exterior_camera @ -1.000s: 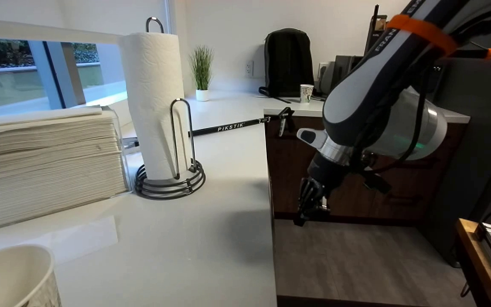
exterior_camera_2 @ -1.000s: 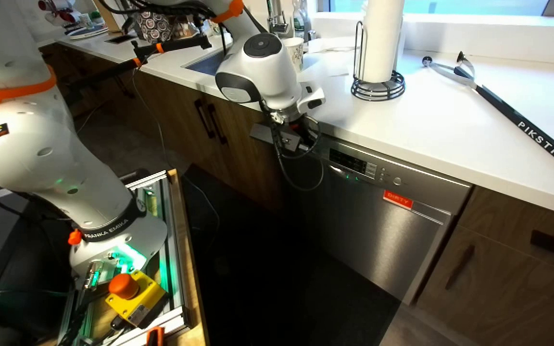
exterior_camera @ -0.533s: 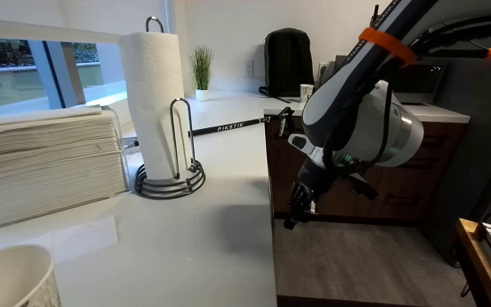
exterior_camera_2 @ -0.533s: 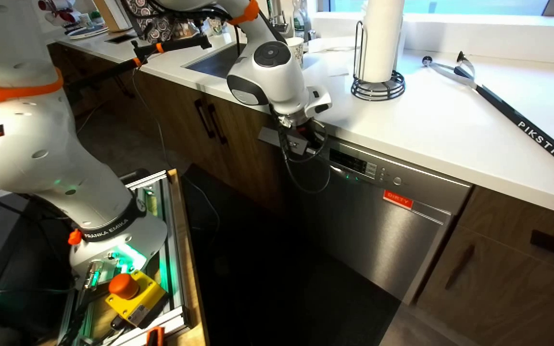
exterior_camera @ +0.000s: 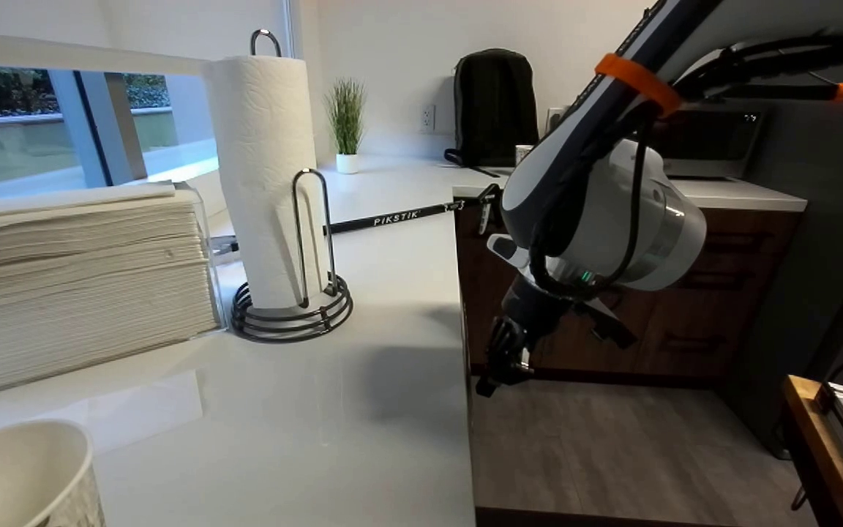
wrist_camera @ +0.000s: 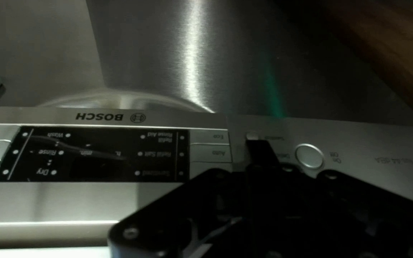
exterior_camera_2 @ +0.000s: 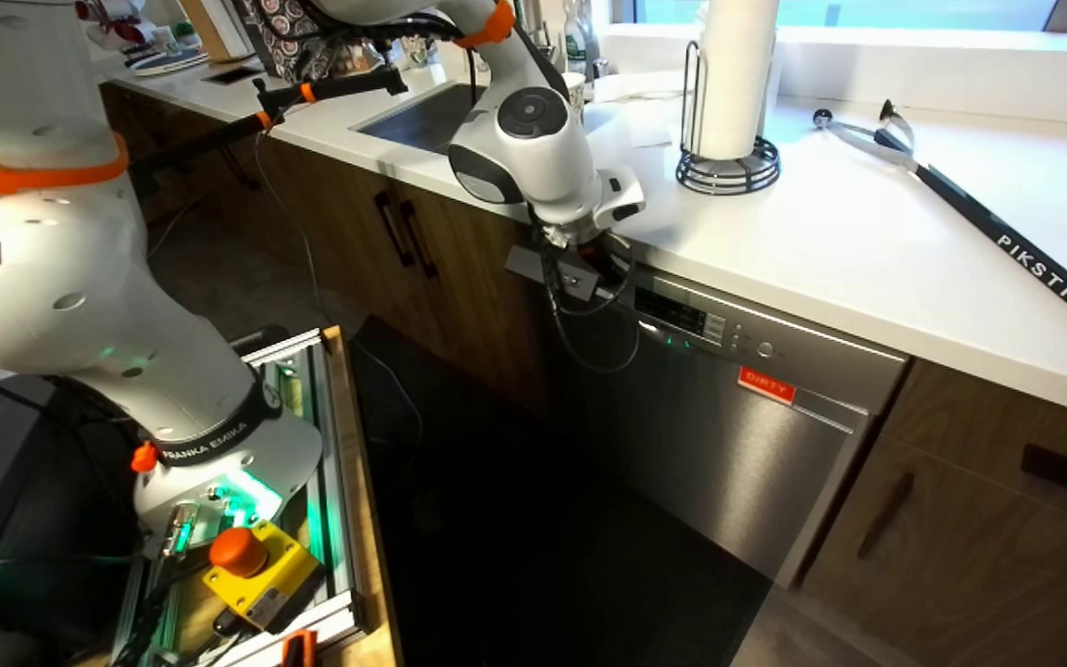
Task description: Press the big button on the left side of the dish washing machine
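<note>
Fingers [wrist_camera: 263, 154] meet — near one big round button [wrist_camera: 309, 156] on one dishwasher [exterior_camera_2: 728, 426].

The dishwasher [exterior_camera_2: 723, 435], brushed steel, stands closed in an exterior view, its control strip [exterior_camera_2: 821, 366] running along the top. The wrist view shows that strip with its lettering upside down, and on it 1 big button [wrist_camera: 309, 156]: round, silver, bright-rimmed, just beside the small On Off lettering. Whether it is pressed in cannot be told.
</note>
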